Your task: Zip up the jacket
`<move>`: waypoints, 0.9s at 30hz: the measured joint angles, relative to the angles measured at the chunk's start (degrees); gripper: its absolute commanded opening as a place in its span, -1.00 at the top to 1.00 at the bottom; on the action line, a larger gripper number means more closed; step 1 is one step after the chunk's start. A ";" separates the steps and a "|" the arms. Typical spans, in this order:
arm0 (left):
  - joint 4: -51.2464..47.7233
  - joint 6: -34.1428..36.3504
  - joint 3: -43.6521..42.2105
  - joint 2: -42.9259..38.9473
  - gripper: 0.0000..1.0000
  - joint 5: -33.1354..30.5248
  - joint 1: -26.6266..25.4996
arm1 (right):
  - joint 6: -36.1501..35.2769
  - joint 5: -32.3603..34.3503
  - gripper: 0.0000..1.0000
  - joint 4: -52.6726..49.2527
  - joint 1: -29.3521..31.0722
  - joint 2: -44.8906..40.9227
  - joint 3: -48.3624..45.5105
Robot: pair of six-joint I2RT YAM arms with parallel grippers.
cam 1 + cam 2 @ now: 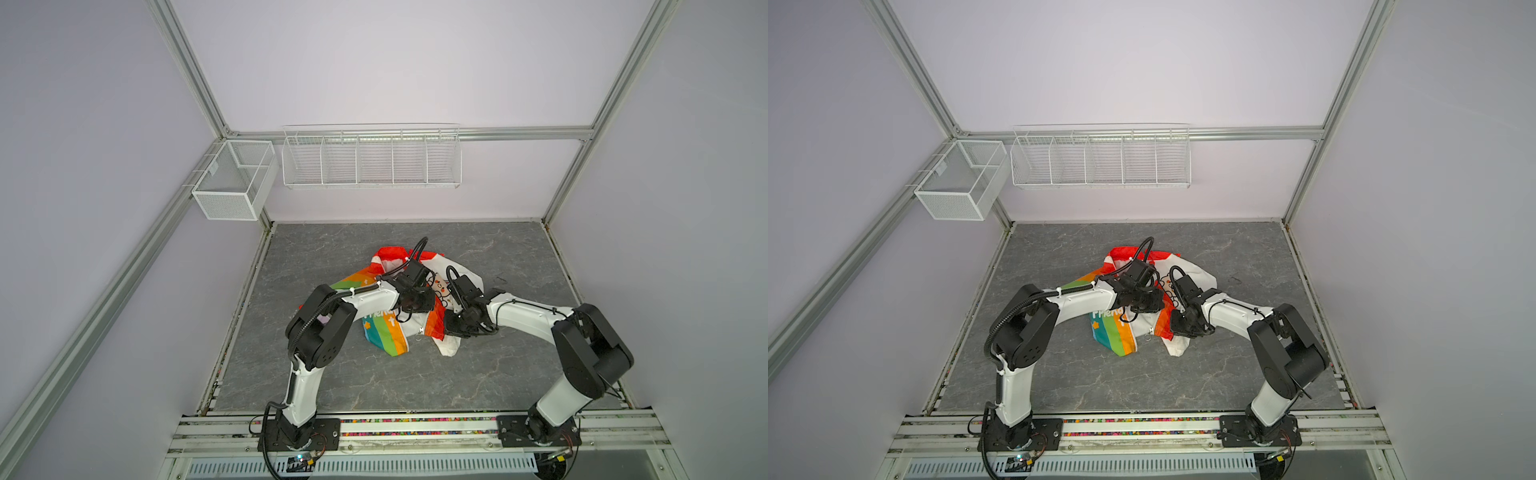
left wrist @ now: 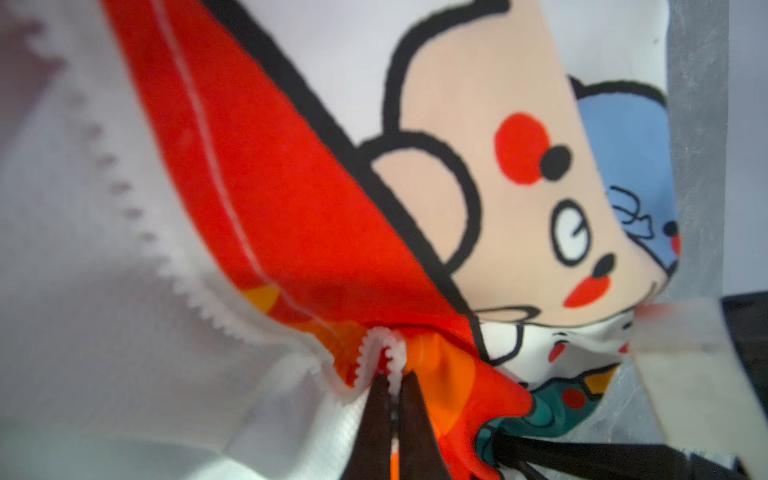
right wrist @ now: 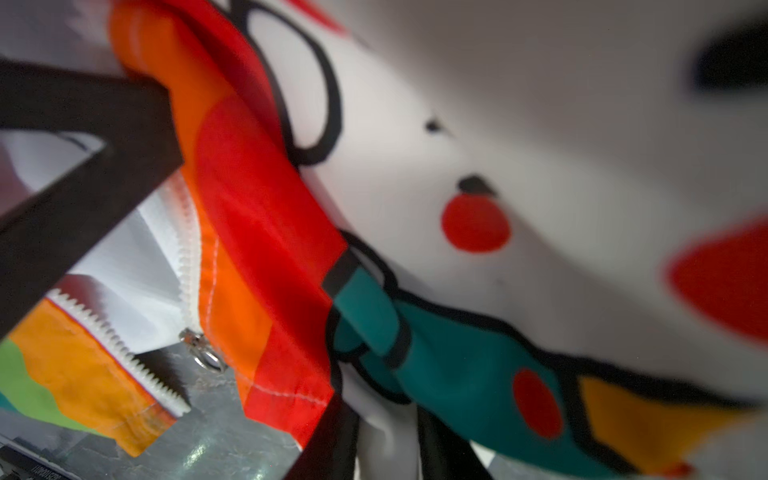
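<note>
The jacket lies rumpled near the middle of the grey stone-patterned table, its red hood toward 12 o'clock and its rainbow-striped hem toward 6 o'clock. Both arms bend in over it, the left from about 7 o'clock and the right from about 5 o'clock. The left gripper has its two dark jaws pressed together on a folded bit of the white zipper edge, where the orange and red cloth bunches up. Just past that pinch, the cartoon bear print spreads across the white front panel. The right gripper sits low at the same front panel, on the 3 o'clock side of the left one. Its jaws stand a little apart with a fold of white and teal cloth between them, and I cannot tell whether they actually pinch it. The front is unzipped. The metal zipper slider, with its ring pull, hangs at the bottom of the orange and red panel, while the other row of white teeth runs apart from it along the orange and green panel. On the walls hang a mesh basket at about 10 o'clock and a wire rack at 12 o'clock.
</note>
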 measured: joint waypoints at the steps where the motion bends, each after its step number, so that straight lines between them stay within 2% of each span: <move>1: -0.13 0.00 0.00 -0.02 0.91 0.00 0.13 | 0.04 0.02 0.44 0.00 0.00 0.00 0.00; 4: -0.98 0.09 -0.02 -0.63 0.58 -0.09 0.33 | 0.11 0.17 0.45 -0.02 0.00 0.00 0.00; 7: -2.29 0.42 -0.85 -3.58 0.42 -1.03 0.39 | 0.15 0.22 0.44 -0.07 0.00 -0.02 0.02; 14: -4.74 -0.11 -6.75 -17.42 0.34 -3.89 0.59 | -0.26 1.09 0.32 -1.11 0.00 -0.70 0.20; 20: -6.45 -2.25 -14.84 -28.65 0.33 -6.14 0.66 | -2.03 2.86 0.12 -4.09 0.00 -3.93 2.29; 27: -5.03 -8.72 -26.86 -38.49 0.30 -6.43 0.07 | -4.94 4.72 -0.13 -5.73 0.15 -10.71 4.81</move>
